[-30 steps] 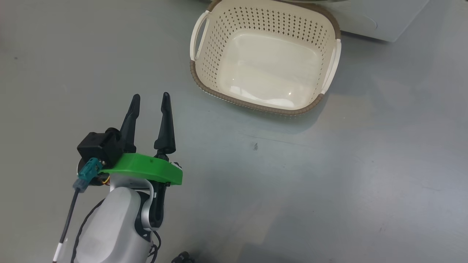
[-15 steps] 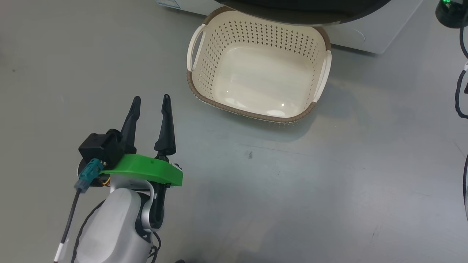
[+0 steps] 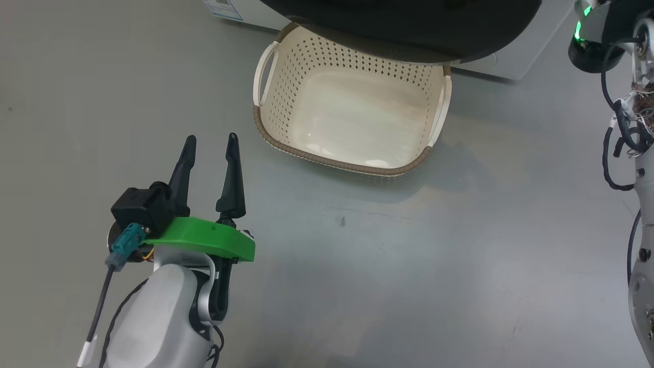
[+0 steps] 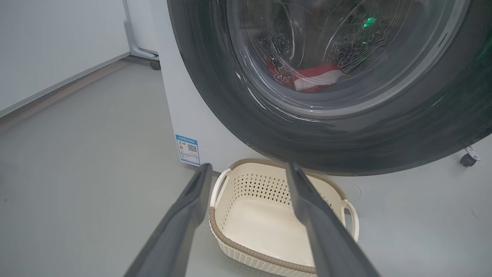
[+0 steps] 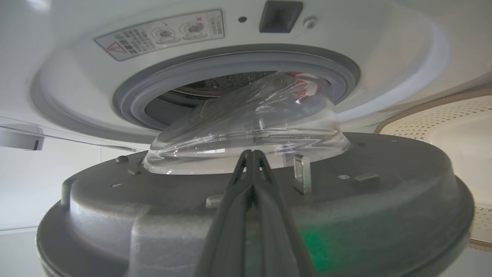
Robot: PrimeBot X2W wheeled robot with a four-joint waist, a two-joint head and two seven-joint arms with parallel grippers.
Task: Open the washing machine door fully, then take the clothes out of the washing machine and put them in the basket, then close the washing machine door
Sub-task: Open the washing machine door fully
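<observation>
A smooth grey floor [image 3: 409, 286] bears a small dark speck [image 3: 342, 221]; a plain white wall [image 4: 46, 38] meets it.

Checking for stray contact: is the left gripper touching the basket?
Apart. The head view shows bare grey floor between the left gripper and the basket.

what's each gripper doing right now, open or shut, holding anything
Left gripper: open, empty.
Right gripper: shut, fingers together at the inner face of the washing machine door, gripping nothing.
</observation>
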